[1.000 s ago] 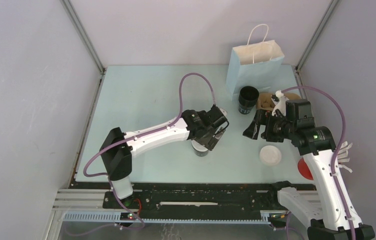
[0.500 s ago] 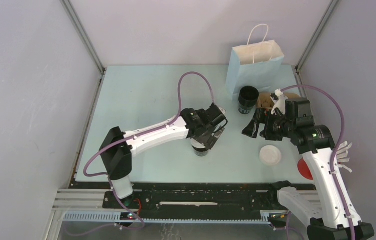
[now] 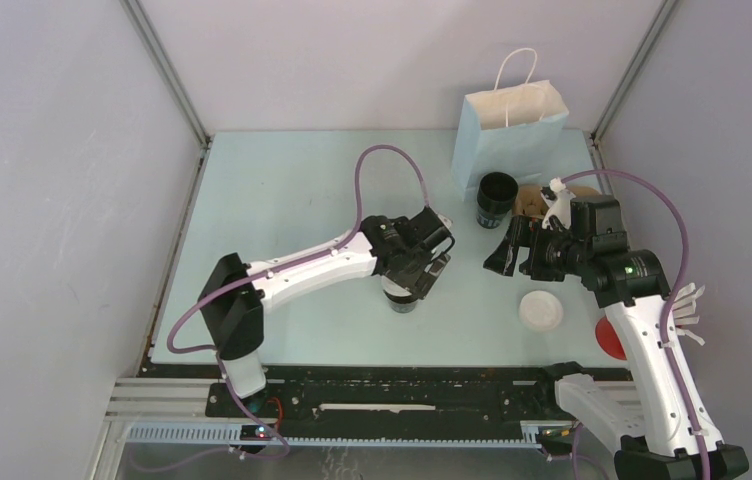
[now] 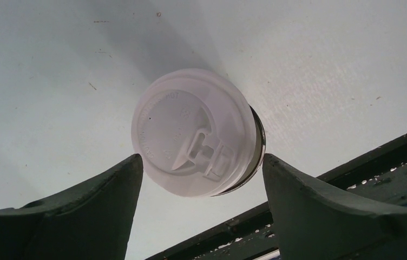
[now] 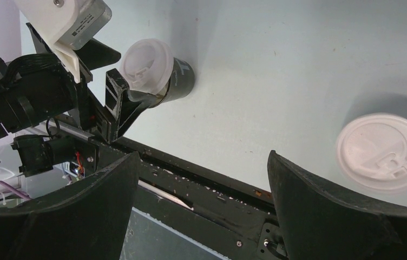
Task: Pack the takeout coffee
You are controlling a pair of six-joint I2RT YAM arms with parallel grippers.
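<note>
My left pincer (image 4: 201, 160) is spread, and the lidded cup (image 4: 193, 130) stands between its fingers, near both. I judge the cup light and thin-walled, easy to crush or tip, so I would hold its dark wall gently, not the top. My right pincer (image 5: 201, 156) is spread and empty.

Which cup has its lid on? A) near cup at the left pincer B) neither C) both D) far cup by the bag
A: the near cup at the left pincer wears a white lid; the far cup by the bag is open-topped, and a spare lid lies loose.
</note>
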